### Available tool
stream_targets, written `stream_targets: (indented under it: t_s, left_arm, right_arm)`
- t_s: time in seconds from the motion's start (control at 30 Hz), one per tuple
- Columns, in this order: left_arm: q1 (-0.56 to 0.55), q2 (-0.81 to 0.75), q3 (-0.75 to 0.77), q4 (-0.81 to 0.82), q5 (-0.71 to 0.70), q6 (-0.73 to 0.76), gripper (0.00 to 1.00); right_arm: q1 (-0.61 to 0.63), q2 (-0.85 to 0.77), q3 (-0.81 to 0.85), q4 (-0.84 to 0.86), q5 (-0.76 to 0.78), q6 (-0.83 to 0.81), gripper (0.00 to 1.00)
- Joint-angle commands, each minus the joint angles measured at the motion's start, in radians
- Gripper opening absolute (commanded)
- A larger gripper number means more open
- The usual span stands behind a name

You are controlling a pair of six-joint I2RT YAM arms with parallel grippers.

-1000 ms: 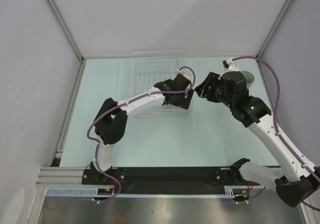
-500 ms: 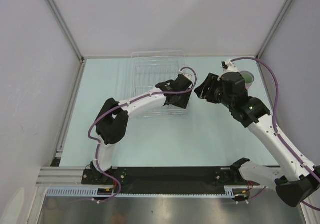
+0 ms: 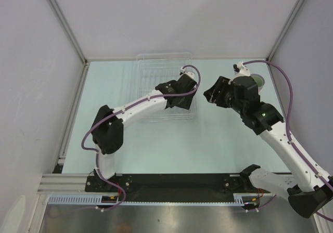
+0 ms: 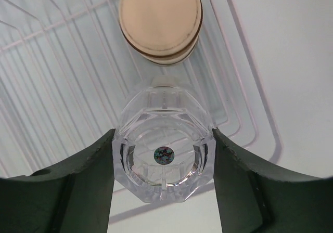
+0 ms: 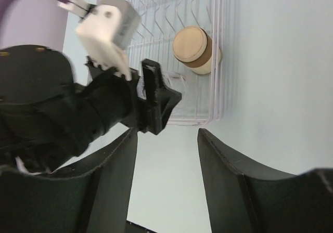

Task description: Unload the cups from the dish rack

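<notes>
**Unloading partway: two cups in rack**

Left claw (image 4: pixel 164 157) clamped on clear faceted cup (image 4: pixel 164 134) at the dish rack (image 3: pixel 151 69) corner. Cork-topped cup (image 4: pixel 160 21) sits just beyond, inside. Right claw (image 5: pixel 166 139) apart, empty, beside the rack. Green cup (image 3: pixel 258 80) looks already out on the bench (image 3: pixel 218 139).
</notes>
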Motion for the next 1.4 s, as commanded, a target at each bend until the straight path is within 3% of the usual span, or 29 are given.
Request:
stream_targets:
  t_s: [0.0,0.17,0.23,0.3,0.4,0.6,0.63,0.83,1.17,1.37]
  left_arm:
    - [0.001,-0.138,0.096,0.006,-0.065,0.012,0.0]
    - [0.053,-0.272,0.077,0.045,0.043,-0.06,0.0]
    - [0.092,-0.339,-0.014,0.132,0.125,-0.106,0.0]
    - [0.178,-0.449,-0.157,0.221,0.307,-0.19,0.01]
    - [0.303,-0.586,-0.373,0.427,0.544,-0.317,0.0]
    - [0.462,-0.715,-0.805,1.063,0.957,-0.649,0.0]
    - [0.471,-0.712,-0.839,1.234,0.986,-0.748,0.0]
    - [0.471,-0.648,-0.973,1.665,1.081,-0.999,0.0]
    - [0.471,-0.597,-0.97,1.832,1.112,-1.085,0.01]
    - [0.471,-0.599,-0.964,1.808,1.121,-1.082,0.0]
  right_arm:
    - [0.005,-0.02,0.053,0.024,0.036,-0.021,0.56]
    - [0.005,-0.026,0.034,0.036,0.028,-0.019,0.56]
    - [0.003,-0.027,0.021,0.05,0.018,-0.016,0.56]
    - [0.005,-0.028,0.013,0.063,0.007,-0.015,0.56]
    - [0.003,-0.028,0.007,0.085,-0.007,-0.016,0.56]
    - [0.005,-0.011,-0.021,0.212,-0.174,-0.007,0.55]
    - [0.005,-0.01,-0.027,0.231,-0.192,0.005,0.55]
    - [0.006,0.001,-0.07,0.393,-0.34,0.08,0.57]
    - [0.0,-0.013,-0.153,0.533,-0.447,0.181,0.58]
    - [0.015,-0.022,-0.176,0.602,-0.452,0.2,0.58]
